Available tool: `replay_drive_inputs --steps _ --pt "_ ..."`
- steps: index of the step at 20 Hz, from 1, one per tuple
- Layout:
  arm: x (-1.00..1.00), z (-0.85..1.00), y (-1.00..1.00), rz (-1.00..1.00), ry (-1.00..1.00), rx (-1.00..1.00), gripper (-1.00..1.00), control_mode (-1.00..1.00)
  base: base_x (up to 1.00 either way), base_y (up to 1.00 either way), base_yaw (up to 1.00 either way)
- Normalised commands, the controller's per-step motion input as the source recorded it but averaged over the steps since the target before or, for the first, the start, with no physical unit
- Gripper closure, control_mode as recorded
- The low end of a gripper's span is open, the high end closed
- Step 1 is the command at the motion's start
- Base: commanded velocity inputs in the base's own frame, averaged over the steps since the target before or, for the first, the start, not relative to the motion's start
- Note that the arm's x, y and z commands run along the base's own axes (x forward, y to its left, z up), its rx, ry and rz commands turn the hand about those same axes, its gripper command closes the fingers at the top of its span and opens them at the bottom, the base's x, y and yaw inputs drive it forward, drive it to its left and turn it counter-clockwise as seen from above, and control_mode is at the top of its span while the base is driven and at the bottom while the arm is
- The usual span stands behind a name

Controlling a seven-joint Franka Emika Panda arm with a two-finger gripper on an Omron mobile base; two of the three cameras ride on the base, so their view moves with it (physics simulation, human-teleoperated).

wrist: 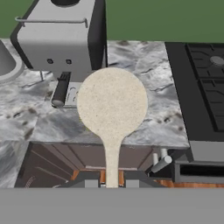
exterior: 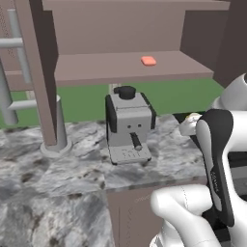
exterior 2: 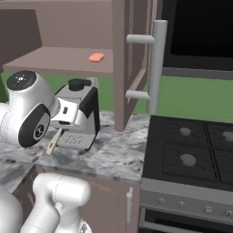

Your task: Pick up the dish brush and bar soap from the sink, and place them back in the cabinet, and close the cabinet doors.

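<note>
My gripper (wrist: 112, 183) is shut on the thin handle of the pale cream dish brush (wrist: 112, 105), whose round head points away over the counter edge. In the right base view the brush (exterior 2: 53, 143) hangs from the gripper (exterior 2: 59, 130) in front of the coffee machine. The salmon-pink bar soap (exterior: 148, 61) (exterior 2: 96, 58) lies flat on the shelf of the taupe-brown cabinet (exterior: 120, 70) (exterior 2: 50, 61). Both cabinet doors stand open: the left door (exterior: 39, 72) and the right door (exterior 2: 132, 54) with its silver bar handle (exterior 2: 157, 63). The sink is out of view.
A grey coffee machine (exterior: 129, 126) (exterior 2: 84, 113) (wrist: 61, 39) stands on the marble counter (exterior: 58, 178) right under the shelf. A grey upright cylinder on a round base sits to its left. A black stove (exterior 2: 195, 150) (wrist: 205, 74) lies to the right.
</note>
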Motion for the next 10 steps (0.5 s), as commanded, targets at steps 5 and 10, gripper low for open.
replay_drive_inputs --steps 5,10 --pt "0.0 0.0 0.0 0.0 0.0 0.0 1.0 1.0 0.0 0.0 -0.01" --pt "0.0 0.0 0.0 0.0 0.0 0.0 1.0 1.0 0.0 0.0 0.0"
